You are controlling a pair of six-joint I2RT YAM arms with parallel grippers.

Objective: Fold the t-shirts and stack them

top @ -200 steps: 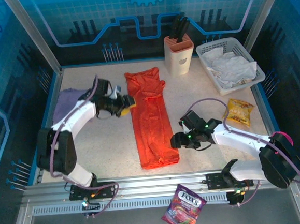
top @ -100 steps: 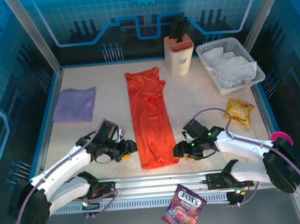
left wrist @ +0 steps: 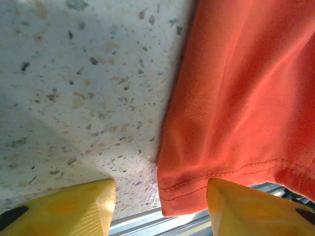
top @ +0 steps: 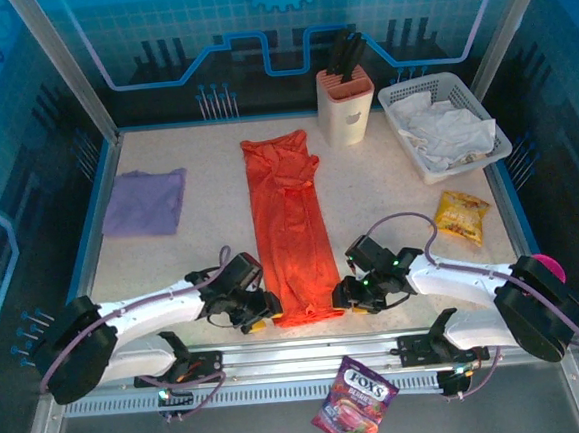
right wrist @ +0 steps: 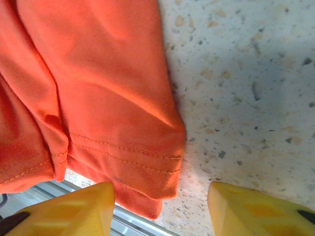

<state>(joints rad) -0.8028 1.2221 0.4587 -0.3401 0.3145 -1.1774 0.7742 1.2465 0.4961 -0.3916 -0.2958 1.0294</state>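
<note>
The orange t-shirt [top: 290, 226] lies lengthwise mid-table. At its near hem corners, the left gripper [top: 265, 314] and right gripper [top: 345, 298] stand half-open, gripping nothing. The lavender t-shirt [top: 146, 201] lies far left.

Read "FOX'S" in white letters on the purple candy bag [top: 353, 402] at the near edge. Print on the yellow snack bag [top: 460, 215] too small to read.
</note>
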